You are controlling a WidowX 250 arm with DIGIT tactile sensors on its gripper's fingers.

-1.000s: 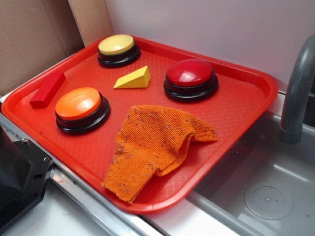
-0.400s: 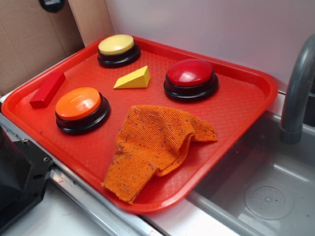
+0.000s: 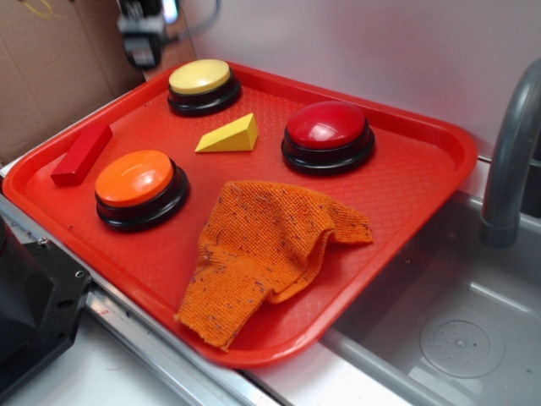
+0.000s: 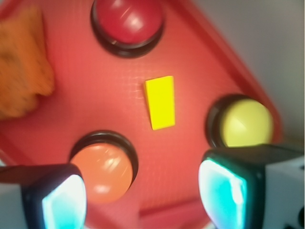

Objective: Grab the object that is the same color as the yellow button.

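Observation:
The object, a small yellow wedge (image 3: 230, 135), lies on the red tray (image 3: 406, 199) between the yellow button (image 3: 200, 78) and the red button (image 3: 326, 127). My gripper (image 3: 142, 38) hangs blurred at the top left, above and behind the tray's far-left rim, well clear of the wedge. In the wrist view the wedge (image 4: 160, 102) lies ahead of the gripper (image 4: 143, 200), with the yellow button (image 4: 245, 122) to its right. The gripper is open, with nothing between its fingers.
An orange button (image 3: 133, 178), a red rectangular block (image 3: 82, 154) and a crumpled orange cloth (image 3: 262, 254) share the tray. A sink (image 3: 461, 342) with a grey faucet (image 3: 511, 161) lies to the right. Cardboard (image 3: 51, 68) stands at the back left.
The gripper has come into the exterior view at the top left, moving rightward and down toward the yellow button. Nothing on the tray has moved.

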